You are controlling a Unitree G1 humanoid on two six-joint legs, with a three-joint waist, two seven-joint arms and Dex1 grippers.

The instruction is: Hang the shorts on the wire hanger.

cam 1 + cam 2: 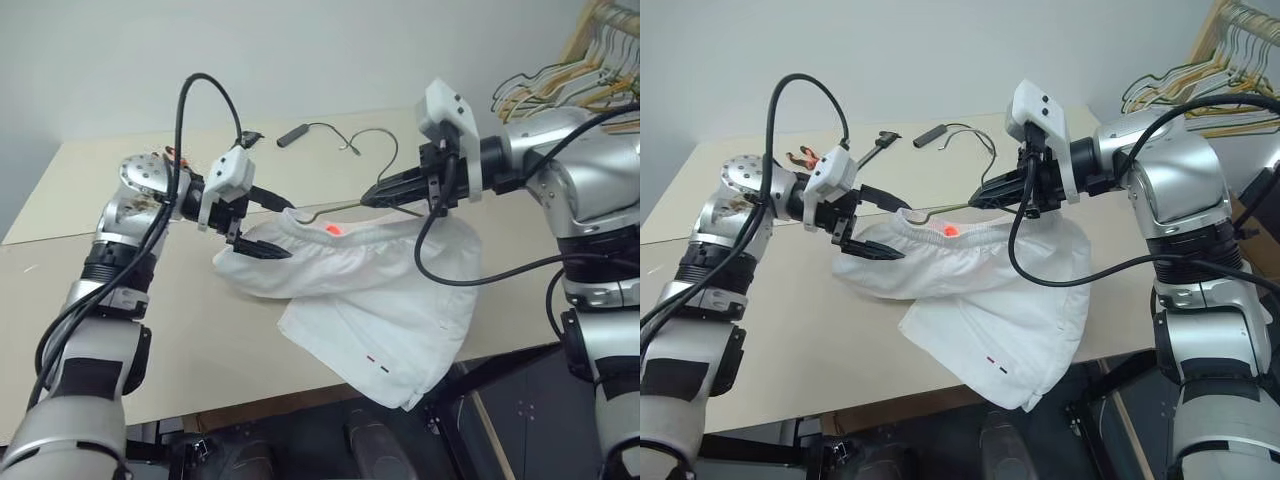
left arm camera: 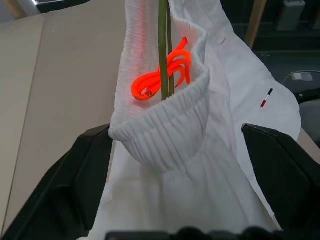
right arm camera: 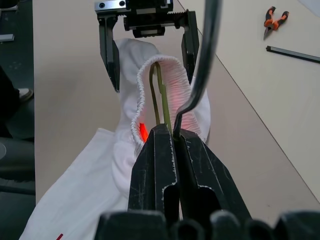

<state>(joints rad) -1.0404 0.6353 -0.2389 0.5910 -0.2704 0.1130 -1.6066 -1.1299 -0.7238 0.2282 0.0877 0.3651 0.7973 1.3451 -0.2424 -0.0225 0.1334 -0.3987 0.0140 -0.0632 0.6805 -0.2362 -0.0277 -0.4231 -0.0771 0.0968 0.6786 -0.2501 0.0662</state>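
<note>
Your right gripper (image 3: 172,137) was clamped on the wire hanger (image 3: 162,100) inside the shorts' (image 1: 380,300) waistband. Beyond it, your left gripper (image 2: 175,150) straddled the waistband, jaws apart. That wrist camera caught an orange drawstring (image 2: 162,75).

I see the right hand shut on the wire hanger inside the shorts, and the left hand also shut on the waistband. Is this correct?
Not quite. The left hand is open: the right wrist view shows its fingers standing apart on either side of the shorts' waistband. The right hand is indeed shut on the wire hanger.

Head pair overlooks table (image 1: 120,330); wrist cameras face close shorts (image 2: 190,150).
</note>
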